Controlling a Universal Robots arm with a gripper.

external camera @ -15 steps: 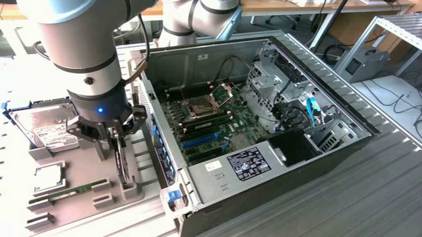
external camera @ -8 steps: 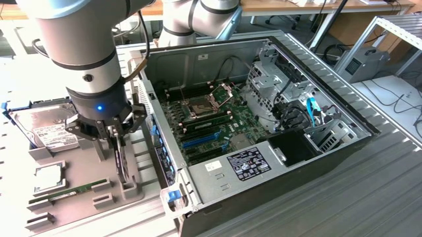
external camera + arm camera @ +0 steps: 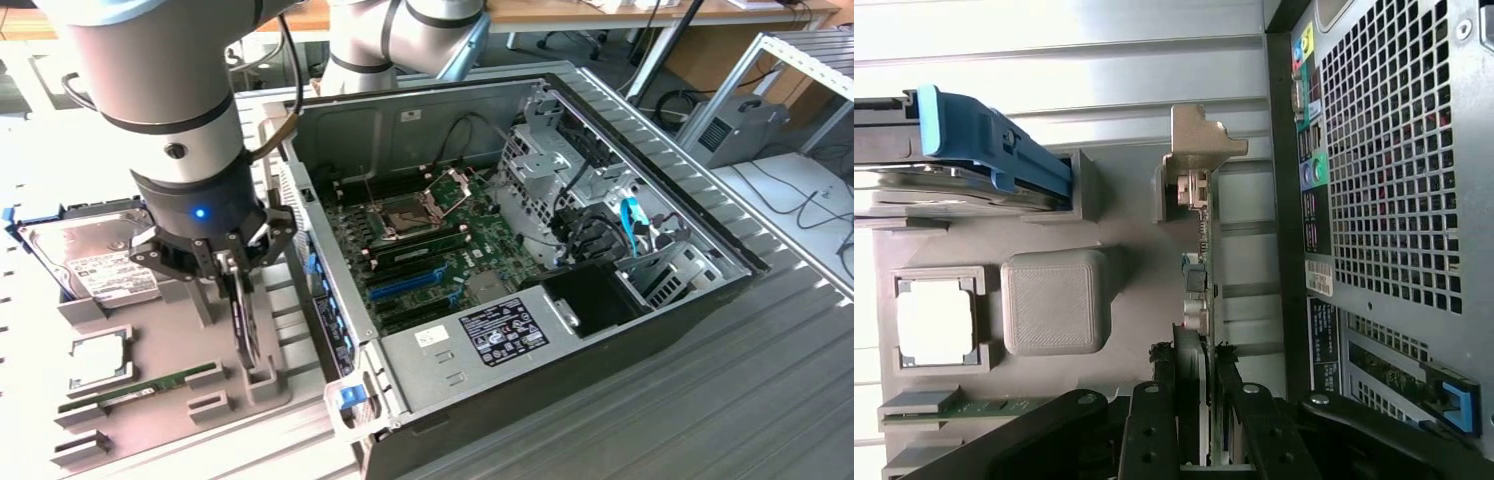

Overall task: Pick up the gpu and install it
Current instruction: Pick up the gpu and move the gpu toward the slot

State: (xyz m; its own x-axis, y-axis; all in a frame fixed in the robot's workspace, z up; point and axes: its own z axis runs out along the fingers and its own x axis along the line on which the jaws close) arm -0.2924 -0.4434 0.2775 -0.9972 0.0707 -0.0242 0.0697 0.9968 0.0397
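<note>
Wrist view shows us the end effector (image 3: 1192, 368) closed on the gpu (image 3: 1199, 255), which stands edge-on in the tray (image 3: 1134, 300) beside the case (image 3: 1374, 150); we cannot see its fan.

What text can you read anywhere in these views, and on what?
No text is legible.
hard drive label: print too small to read.
black sticker on the computer case: too small to read.
white sticker beside it: blurred.
rear panel labels: blurred.
gpu, gripped in the hand: no print visible.
</note>
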